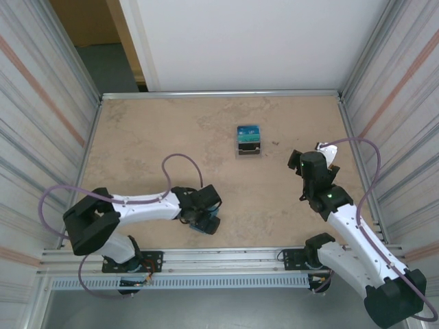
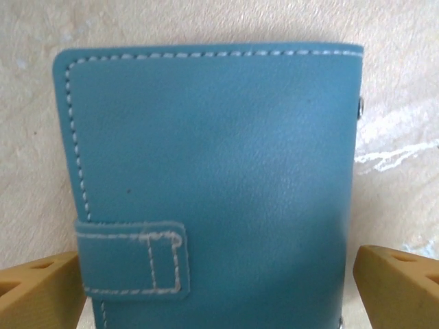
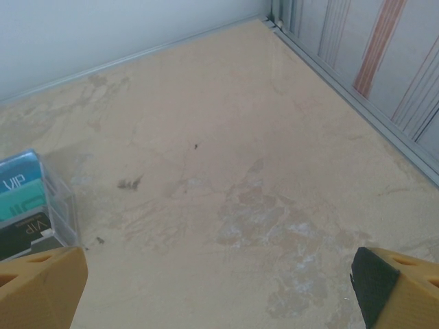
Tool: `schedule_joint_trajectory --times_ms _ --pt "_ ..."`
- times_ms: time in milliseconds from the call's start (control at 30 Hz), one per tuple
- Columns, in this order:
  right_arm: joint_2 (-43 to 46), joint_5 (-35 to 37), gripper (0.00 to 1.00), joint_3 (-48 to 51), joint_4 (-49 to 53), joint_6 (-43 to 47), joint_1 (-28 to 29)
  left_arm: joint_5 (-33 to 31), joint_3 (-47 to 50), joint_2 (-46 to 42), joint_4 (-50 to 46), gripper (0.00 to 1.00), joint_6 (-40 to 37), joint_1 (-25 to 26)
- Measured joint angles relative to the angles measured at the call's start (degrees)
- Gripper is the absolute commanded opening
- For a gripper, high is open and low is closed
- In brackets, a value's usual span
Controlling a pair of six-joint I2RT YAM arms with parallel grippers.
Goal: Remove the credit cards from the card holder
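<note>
The card holder is a teal-blue wallet with white stitching. It lies flat on the table, folded shut, with its strap tab across the left edge. My left gripper is open right over it, one yellow finger at each side edge. From above, a sliver of the card holder shows under the left gripper near the front edge. The credit cards are hidden. My right gripper is open over bare table at the right, and its wrist view shows nothing between the right gripper's fingers.
A small clear stand with blue and teal printed cards sits at the table's centre back; the stand lies left of my right gripper. Metal rails and striped walls close in the tan tabletop.
</note>
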State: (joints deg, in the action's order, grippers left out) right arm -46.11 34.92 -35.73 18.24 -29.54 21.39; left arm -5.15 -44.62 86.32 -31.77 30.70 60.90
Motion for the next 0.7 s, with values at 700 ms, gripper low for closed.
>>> schedule_joint_trajectory --times_ms 700 --pt "-3.43 -10.75 0.99 0.15 4.83 -9.16 0.48 -6.58 -1.03 -0.48 -0.04 0.69 2.62 1.42"
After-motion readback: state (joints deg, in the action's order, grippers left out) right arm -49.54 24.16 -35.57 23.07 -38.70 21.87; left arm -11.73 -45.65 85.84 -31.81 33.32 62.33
